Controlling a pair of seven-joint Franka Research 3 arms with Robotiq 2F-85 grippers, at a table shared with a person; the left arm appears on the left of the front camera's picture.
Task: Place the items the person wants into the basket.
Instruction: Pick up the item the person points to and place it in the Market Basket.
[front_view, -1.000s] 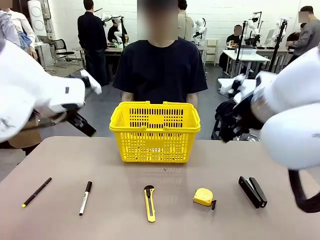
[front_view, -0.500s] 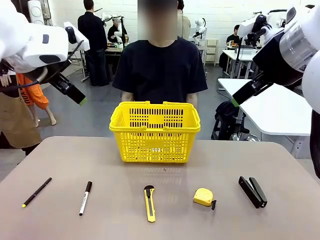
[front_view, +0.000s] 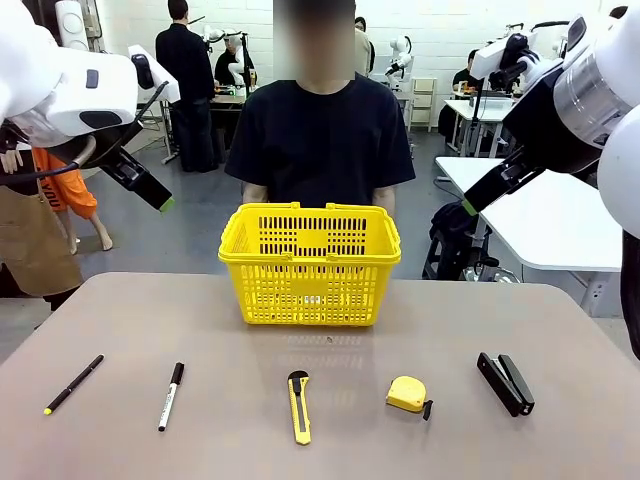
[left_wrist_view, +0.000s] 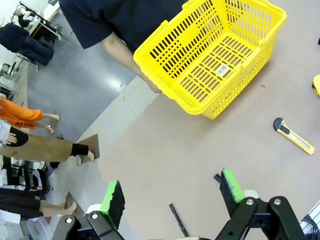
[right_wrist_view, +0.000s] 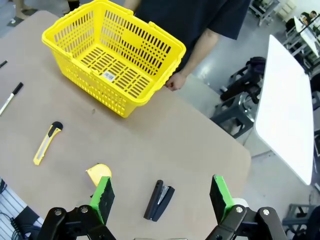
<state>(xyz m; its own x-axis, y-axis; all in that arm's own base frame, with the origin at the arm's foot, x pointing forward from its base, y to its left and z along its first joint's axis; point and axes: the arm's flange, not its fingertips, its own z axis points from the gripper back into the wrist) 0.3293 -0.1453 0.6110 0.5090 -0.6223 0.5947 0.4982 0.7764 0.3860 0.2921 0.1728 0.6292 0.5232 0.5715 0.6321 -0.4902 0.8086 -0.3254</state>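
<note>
Front view first: the yellow basket (front_view: 310, 290) stands at the far side of the table (front_view: 120, 320), right in front of the person (front_view: 320, 140) in the black T-shirt. On the robot's side of the basket, five tools lie in a row. Farthest to the basket's left is the thin black pen (front_view: 73, 384) with its yellow tip, then comes the black-and-white marker (front_view: 171, 396). The yellow-and-black utility knife (front_view: 299, 406) lies straight in front of the basket. Off to the basket's right are the yellow tape measure (front_view: 407, 394) and the black stapler (front_view: 505, 383). All five are well apart from the basket, and none touches another. Both arms hang high: the left gripper (front_view: 163, 203) up and left of the basket, the right gripper (front_view: 468, 207) up and right of it. From this side you cannot tell how their jaws stand.

The wrist views settle it. The left wrist view looks down past the left gripper's green pads (left_wrist_view: 112, 197), which are spread wide and hold nothing. In the right wrist view the pads (right_wrist_view: 102, 197) are just as wide apart and just as empty.

Both wrist cameras also look down into the basket, which the front view sees only through its lattice. Its floor is bare apart from a small white label (left_wrist_view: 223, 69). The right wrist view adds the person's hand (right_wrist_view: 175, 80), hanging just beyond the basket's far corner, off the table edge.
</note>
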